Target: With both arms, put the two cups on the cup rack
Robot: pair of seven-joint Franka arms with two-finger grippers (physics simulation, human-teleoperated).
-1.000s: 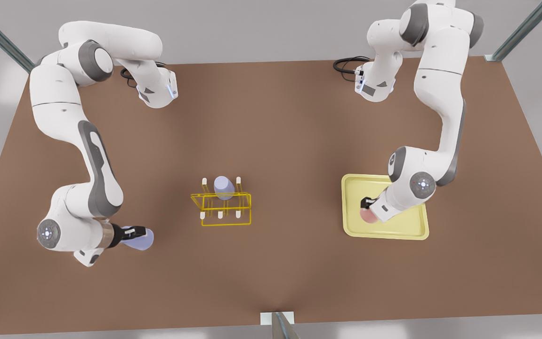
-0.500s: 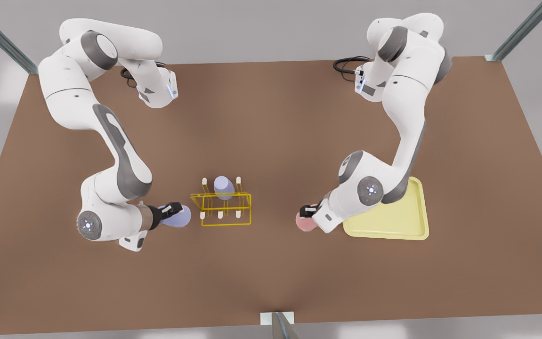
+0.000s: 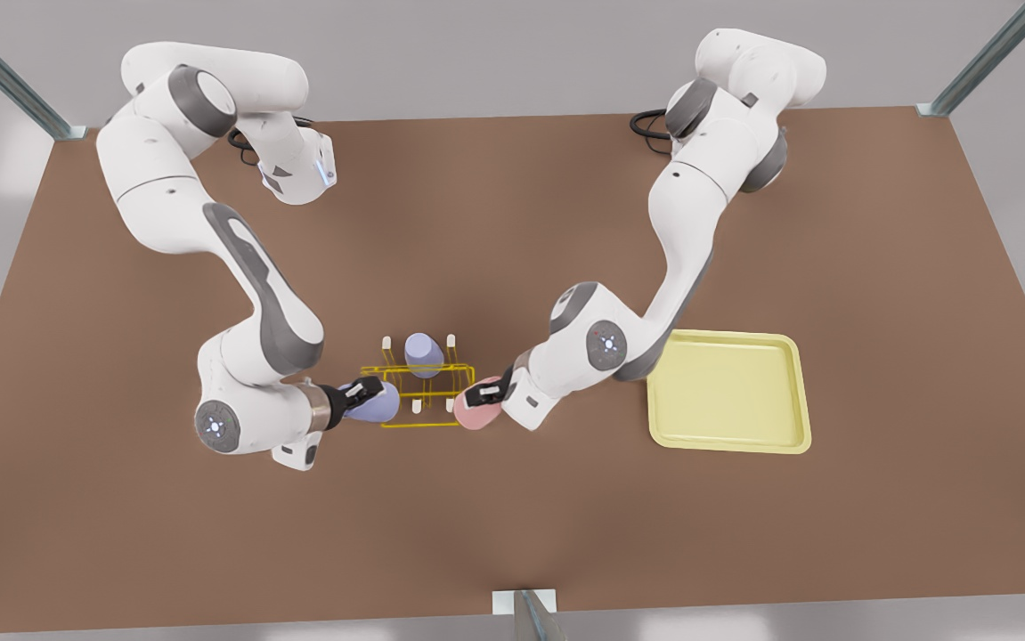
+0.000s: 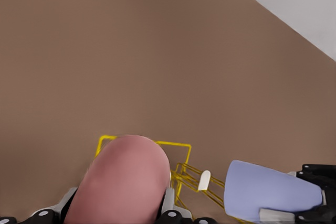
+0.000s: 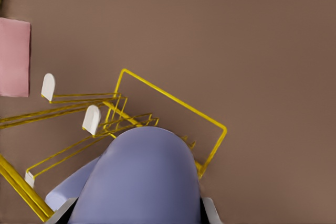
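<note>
The left gripper (image 3: 483,393), on the front view's right, is clamped on the pink cup (image 3: 473,413) at one end of the cup rack (image 3: 419,396). The right gripper (image 3: 362,393), on the front view's left, is clamped on the lavender cup (image 3: 377,404) at the opposite end. Both cups appear to be held above the near row of pegs, and a third lavender cup (image 3: 423,352) already sits on a far-row peg. Each held cup seems to lie tipped, its long axis roughly level and its wider open end pointing away from its gripper; in the left wrist view the pink cup (image 4: 126,182) shows that end foremost. To seat them well, each arm would likely need to turn its cup mouth-down, centre the mouth over a free white-tipped peg (image 5: 91,119), and lower straight without nudging the thin wire frame or the other arm. The yellow tray (image 3: 729,392) lies apart on the table (image 3: 512,223).
</note>
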